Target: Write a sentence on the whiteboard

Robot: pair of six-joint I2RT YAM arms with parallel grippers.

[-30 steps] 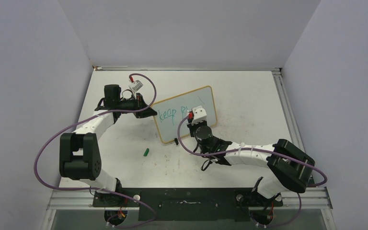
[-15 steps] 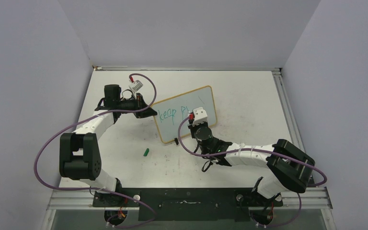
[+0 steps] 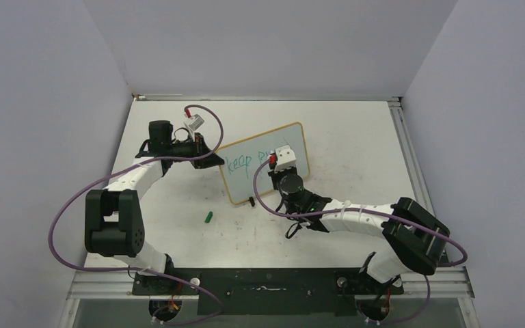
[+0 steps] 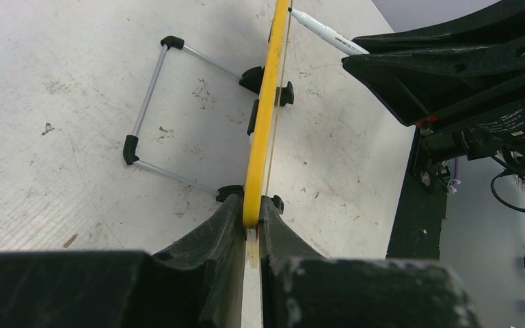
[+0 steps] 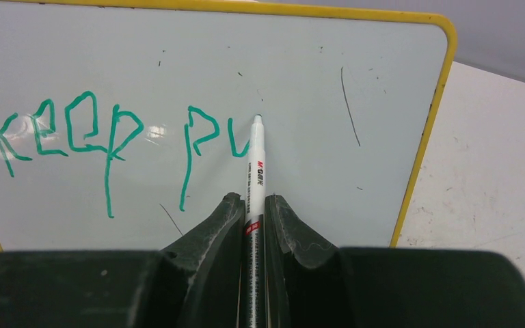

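Since a second ago the right wrist is shifted slightly up the whiteboard (image 3: 294, 140) and a "u" is added after the "p". The left arm is unchanged.

Risks, as judged:
- The sentence (image 5: 102, 137) is only at "keep pu". Little bare width is left toward the right edge, so "pushing" may be run off unless the letters are shrunk.
- Strokes may be skipped or smeared if pressure on the marker (image 5: 255, 164) is misjudged. Tip contact cannot be confirmed here.
- The marker may be twisted between the fingers by side load.
- The whiteboard may be tipped back on its wire stand (image 4: 152, 116) if the edge hold slips.

Looks: teal letters of uneven height are spread from the left edge to the middle of a glossy, yellow-framed white face. A thin dark stray line is seen to their right.

The whiteboard is stood tilted at mid table (image 3: 355, 137). Its left edge is pinched by the left gripper (image 4: 251, 208), which is closed tight on it. The right gripper (image 5: 253, 201) is clamped on the marker barrel. A small green cap (image 3: 208, 216) is left lying near the front of the whiteboard.
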